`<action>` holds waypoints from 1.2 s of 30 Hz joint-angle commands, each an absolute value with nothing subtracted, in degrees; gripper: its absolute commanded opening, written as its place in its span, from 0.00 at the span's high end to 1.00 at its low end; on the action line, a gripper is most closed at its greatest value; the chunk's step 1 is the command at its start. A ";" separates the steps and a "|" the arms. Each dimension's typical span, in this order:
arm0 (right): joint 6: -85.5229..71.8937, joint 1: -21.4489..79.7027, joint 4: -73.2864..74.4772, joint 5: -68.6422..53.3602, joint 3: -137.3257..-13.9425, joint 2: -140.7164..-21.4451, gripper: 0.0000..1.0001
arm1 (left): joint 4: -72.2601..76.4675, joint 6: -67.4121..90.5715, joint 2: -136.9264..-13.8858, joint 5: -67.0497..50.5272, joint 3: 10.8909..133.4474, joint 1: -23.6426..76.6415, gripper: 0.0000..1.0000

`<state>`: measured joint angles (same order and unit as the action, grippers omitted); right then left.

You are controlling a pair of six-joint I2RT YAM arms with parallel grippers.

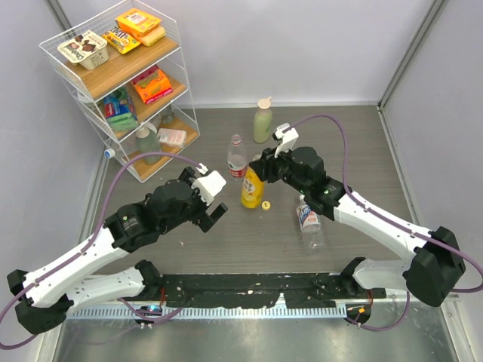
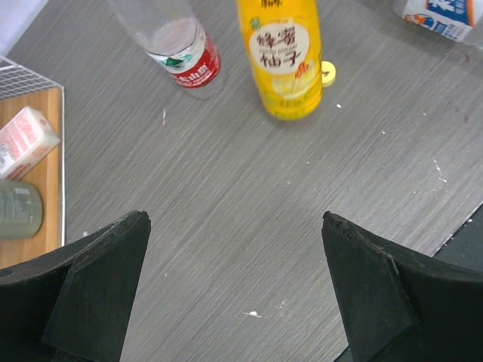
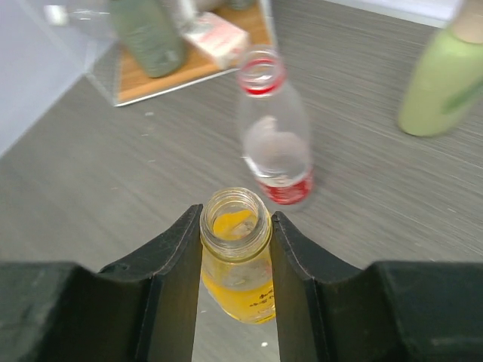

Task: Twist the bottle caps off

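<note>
The yellow juice bottle (image 1: 251,188) is held up, open, over mid-table, its mouth bare in the right wrist view (image 3: 235,226). Its yellow cap (image 1: 266,204) lies on the table near it, also in the left wrist view (image 2: 327,72). My right gripper (image 1: 256,167) is shut on this bottle's neck, a finger (image 3: 177,256) pressing each side. A clear red-labelled bottle (image 1: 237,157) stands just behind it, uncapped, with a red ring at its neck (image 3: 261,75). My left gripper (image 1: 213,213) hangs open and empty over bare table (image 2: 234,219). No red cap shows.
A clear bottle with a blue-white label (image 1: 309,220) lies on its side right of the yellow one, its pale top end (image 1: 303,200) towards it. A pale green bottle (image 1: 263,121) with a beige cap stands at the back. A wire snack shelf (image 1: 121,75) fills the back left.
</note>
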<state>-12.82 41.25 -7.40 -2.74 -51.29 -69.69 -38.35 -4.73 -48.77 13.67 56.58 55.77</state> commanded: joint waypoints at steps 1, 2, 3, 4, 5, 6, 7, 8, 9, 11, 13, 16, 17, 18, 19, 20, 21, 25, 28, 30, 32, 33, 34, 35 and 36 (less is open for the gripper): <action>-8.79 41.31 -6.86 14.12 -55.19 -71.36 0.98 | -35.24 -4.04 -48.25 17.93 56.16 55.99 0.00; -8.70 41.31 -6.77 15.19 -55.80 -72.24 0.98 | -35.24 -4.04 -48.25 18.28 55.90 55.99 0.00; -8.70 41.31 -7.46 16.86 -55.98 -72.59 0.98 | -35.16 -3.96 -48.25 18.28 55.72 55.99 0.00; -8.70 41.31 -7.73 17.74 -56.25 -73.64 0.98 | -35.16 -3.87 -48.34 18.37 55.72 55.90 0.00; -8.88 41.31 -8.34 19.76 -56.42 -74.00 0.98 | -35.16 -4.04 -48.34 18.20 55.55 55.99 0.00; -8.88 41.31 -8.78 20.82 -56.77 -74.96 0.98 | -35.07 -4.13 -48.34 18.19 55.46 55.99 0.00; -9.22 41.31 -8.88 22.74 -57.04 -75.41 0.98 | -35.16 -4.04 -48.34 18.28 55.46 55.99 0.00; -9.23 41.22 -9.92 23.46 -57.13 -76.02 0.98 | -35.33 -3.96 -48.34 18.28 55.46 55.90 0.00; -9.05 41.22 -10.71 23.64 -56.87 -76.03 0.99 | -35.42 -3.96 -48.17 18.19 55.46 55.99 0.00; -9.05 41.22 -12.82 23.82 -56.43 -76.55 0.98 | -35.25 -3.96 -47.81 18.28 55.28 55.99 0.00; -8.62 41.22 -13.10 22.94 -56.77 -77.52 0.98 | -35.16 -3.96 -47.64 18.11 55.20 55.99 0.00; -8.52 41.13 -11.96 22.85 -56.87 -79.27 0.98 | -35.07 -4.04 -47.29 17.93 55.11 55.99 0.00; -8.79 41.22 -12.04 23.11 -56.17 -79.36 0.98 | -35.07 -4.04 -47.20 17.93 55.11 55.99 0.00; -8.88 41.22 -12.65 23.12 -55.47 -79.37 0.98 | -35.07 -4.13 -47.28 17.93 55.02 55.99 0.00; -9.05 41.22 -13.18 23.03 -53.89 -79.19 0.98 | -34.98 -4.04 -47.29 17.84 55.11 55.99 0.00; -9.40 41.22 -13.88 22.85 -53.18 -78.84 0.99 | -34.98 -4.04 -47.37 17.75 55.11 55.99 0.00; -9.58 41.22 -14.23 22.68 -51.87 -78.49 0.98 | -34.98 -4.04 -47.29 17.75 55.02 55.90 0.00; -10.28 41.22 -14.06 22.24 -50.19 -77.52 0.87 | -35.07 -4.22 -47.72 17.58 55.11 55.99 0.00; -10.37 41.22 -13.89 21.53 -49.22 -76.73 0.75 | -35.16 -4.22 -47.99 17.40 55.28 55.99 0.00; -10.46 41.22 -14.15 21.19 -48.61 -76.12 0.67 | -35.16 -4.22 -48.25 17.31 55.28 55.99 0.00; -10.63 41.22 -14.15 20.66 -47.90 -75.41 0.60 | -35.33 -4.22 -48.25 17.31 55.28 55.99 0.00; -10.55 41.22 -14.06 20.13 -47.81 -75.06 0.57 | -35.33 -4.22 -48.16 17.31 55.28 55.99 0.00; -10.55 41.22 -13.98 19.78 -47.64 -74.54 0.55 | -35.33 -4.13 -48.25 17.40 55.20 55.99 0.00; -10.29 41.22 -14.24 18.04 -47.46 -74.10 0.49 | -35.33 -4.22 -48.16 17.40 55.28 55.99 0.00; -10.20 41.22 -14.24 17.58 -47.20 -73.48 0.46 | -35.33 -4.22 -48.34 17.49 55.20 55.99 0.00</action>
